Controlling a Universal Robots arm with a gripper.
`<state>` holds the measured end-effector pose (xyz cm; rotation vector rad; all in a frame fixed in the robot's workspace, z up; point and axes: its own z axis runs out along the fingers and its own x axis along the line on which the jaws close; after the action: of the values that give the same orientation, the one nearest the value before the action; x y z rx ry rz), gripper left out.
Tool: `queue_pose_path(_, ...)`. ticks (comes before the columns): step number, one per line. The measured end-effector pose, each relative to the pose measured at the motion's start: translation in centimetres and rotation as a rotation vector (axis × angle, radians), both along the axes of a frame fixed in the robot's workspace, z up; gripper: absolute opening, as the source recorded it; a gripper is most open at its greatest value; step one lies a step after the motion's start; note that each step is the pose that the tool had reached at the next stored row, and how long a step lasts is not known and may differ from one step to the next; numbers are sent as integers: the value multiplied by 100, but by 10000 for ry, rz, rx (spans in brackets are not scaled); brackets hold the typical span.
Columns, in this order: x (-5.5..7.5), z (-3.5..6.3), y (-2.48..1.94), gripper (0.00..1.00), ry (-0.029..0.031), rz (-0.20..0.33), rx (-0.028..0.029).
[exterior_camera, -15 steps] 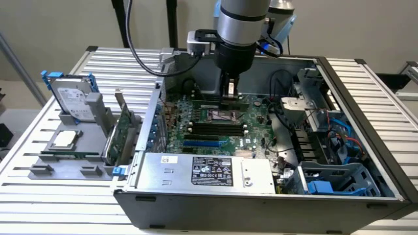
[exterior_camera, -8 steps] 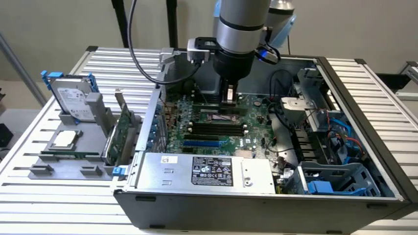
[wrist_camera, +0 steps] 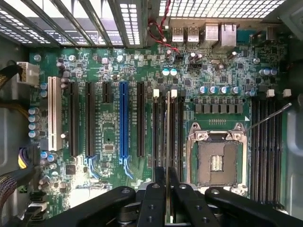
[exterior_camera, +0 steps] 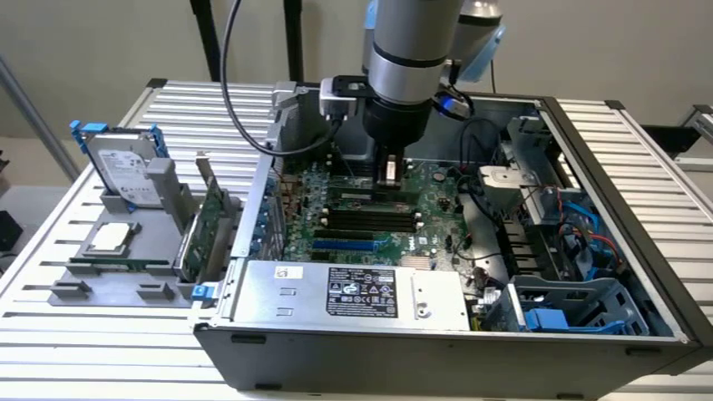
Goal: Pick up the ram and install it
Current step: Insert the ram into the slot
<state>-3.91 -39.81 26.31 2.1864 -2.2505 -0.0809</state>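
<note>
A: While the arm hangs over the open PC case [exterior_camera: 624, 334], what's the gripper [exterior_camera: 391, 178] got?
B: Fingers [wrist_camera: 154, 203] clamped on the ram [wrist_camera: 167, 142], held edge-on, upright, above the motherboard [exterior_camera: 368, 219].
A: Where exactly?
B: Wrist view: stick lined up over the black memory slots [wrist_camera: 161, 137] just beside the CPU socket [wrist_camera: 217, 161]. It's not touching a slot.
A: Anything else?
B: Grey tray [exterior_camera: 106, 288] outside the case at the exterior view's left, holding a hard drive [exterior_camera: 120, 171] with blue rails and an upright green card [exterior_camera: 206, 234]. Power supply [exterior_camera: 346, 292] along the near case wall.
</note>
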Motion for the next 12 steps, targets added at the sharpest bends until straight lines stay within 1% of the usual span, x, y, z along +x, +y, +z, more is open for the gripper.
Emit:
queue_pose_path(3,0,-54,-2,0,1,0,-10)
queue_pose_path(8,1,-145,-2,0,1,0,-44)
queue_pose_path(10,1,-180,-2,0,-1,0,-64)
queue_pose_path(12,1,-207,-2,0,-7,1,-107)
